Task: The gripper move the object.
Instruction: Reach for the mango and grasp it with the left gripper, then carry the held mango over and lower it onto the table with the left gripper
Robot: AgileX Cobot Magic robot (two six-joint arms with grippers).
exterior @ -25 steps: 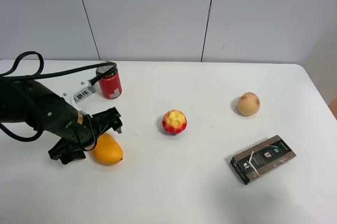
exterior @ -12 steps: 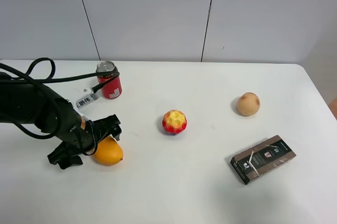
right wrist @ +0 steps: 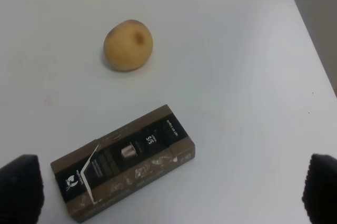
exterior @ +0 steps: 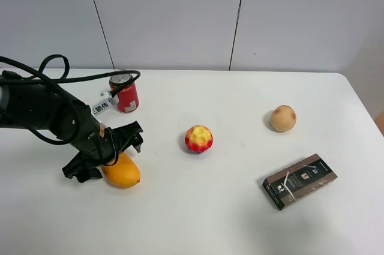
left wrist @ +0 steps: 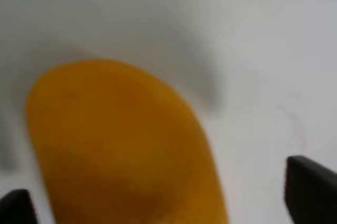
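The orange-yellow mango point(exterior: 123, 173) lies on the white table at the front left. My left gripper point(exterior: 108, 155) is open and low over it, with one black finger point(exterior: 80, 171) on the mango's left and the other point(exterior: 133, 139) behind it to the right. In the left wrist view the mango point(left wrist: 121, 145) fills the middle between the two fingertips of the gripper point(left wrist: 163, 197), with gaps on both sides. My right gripper point(right wrist: 168, 190) is open and empty, high above the table; it does not show in the exterior view.
A red can point(exterior: 124, 94) stands behind the left arm, close to its cable and white tag. A bumpy red-yellow ball point(exterior: 198, 139) sits mid-table. A pale peach point(exterior: 282, 118) and a brown box point(exterior: 299, 181) lie on the right, both also in the right wrist view.
The left gripper has shifted a little to the right and back over the mango, and the cable has swung. The mango has not moved.
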